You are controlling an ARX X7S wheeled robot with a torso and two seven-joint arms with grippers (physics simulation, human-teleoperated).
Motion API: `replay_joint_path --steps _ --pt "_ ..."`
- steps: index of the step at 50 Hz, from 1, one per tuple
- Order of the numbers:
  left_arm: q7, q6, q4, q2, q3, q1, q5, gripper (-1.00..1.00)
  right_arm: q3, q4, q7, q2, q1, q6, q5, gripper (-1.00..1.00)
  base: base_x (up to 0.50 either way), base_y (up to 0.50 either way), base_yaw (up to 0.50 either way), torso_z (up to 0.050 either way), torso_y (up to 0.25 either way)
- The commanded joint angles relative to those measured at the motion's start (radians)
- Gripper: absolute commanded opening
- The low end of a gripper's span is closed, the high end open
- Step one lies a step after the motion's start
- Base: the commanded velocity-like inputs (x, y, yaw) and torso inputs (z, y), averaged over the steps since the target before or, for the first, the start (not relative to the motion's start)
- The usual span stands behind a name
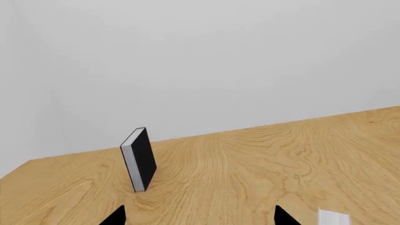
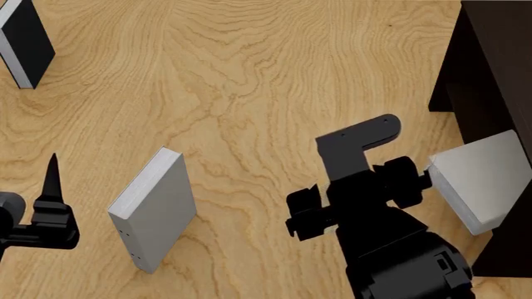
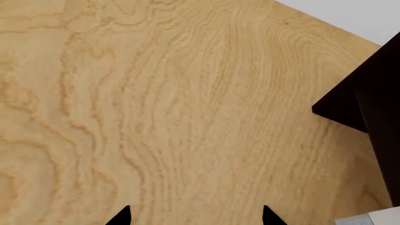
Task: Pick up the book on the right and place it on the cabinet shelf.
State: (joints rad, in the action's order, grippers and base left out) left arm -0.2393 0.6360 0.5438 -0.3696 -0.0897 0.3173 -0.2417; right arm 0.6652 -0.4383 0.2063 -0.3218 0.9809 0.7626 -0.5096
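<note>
The plain light-grey book (image 2: 480, 180) stands at the right, close against the very dark cabinet (image 2: 490, 56); I cannot tell whether they touch. A corner of the book shows in the right wrist view (image 3: 375, 218), beside the cabinet (image 3: 375, 93). My right gripper (image 2: 359, 144) is left of the book, apart from it. In its wrist view the gripper (image 3: 195, 216) is open and empty over bare wood. My left gripper (image 2: 50, 187) is at the far left, open and empty in its wrist view (image 1: 200, 218).
A grey book with small dark dots on its spine (image 2: 154, 212) stands between my arms; its pale edge shows in the left wrist view (image 1: 332, 217). A black-covered book (image 2: 23, 40) stands far left, also in the left wrist view (image 1: 138, 159). The wooden table (image 2: 266, 75) has a white wall behind it.
</note>
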Motion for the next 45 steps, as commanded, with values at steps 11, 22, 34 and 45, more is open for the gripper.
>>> replay_joint_path --steps 11,22,34,45 --pt "-0.006 -0.007 -0.003 -0.003 -0.004 -0.002 -0.002 1.00 -0.015 -0.131 -0.045 0.005 0.000 -0.088 0.005 1.00 0.00 0.00 0.00 0.000 0.000" --pt "-0.009 -0.003 -0.004 -0.003 -0.014 0.006 -0.002 1.00 -0.022 -0.175 -0.050 -0.004 0.005 -0.112 0.009 1.00 0.00 0.00 0.00 0.000 0.000" --pt "-0.013 0.000 -0.002 -0.005 -0.019 0.011 -0.002 1.00 -0.024 -0.276 -0.078 0.003 0.021 -0.169 0.023 1.00 0.00 0.00 0.00 0.000 0.000" --pt "-0.017 -0.007 -0.005 -0.007 -0.022 0.007 0.000 1.00 -0.036 -0.409 -0.093 0.008 0.043 -0.235 0.038 1.00 0.00 0.00 0.00 0.000 0.000"
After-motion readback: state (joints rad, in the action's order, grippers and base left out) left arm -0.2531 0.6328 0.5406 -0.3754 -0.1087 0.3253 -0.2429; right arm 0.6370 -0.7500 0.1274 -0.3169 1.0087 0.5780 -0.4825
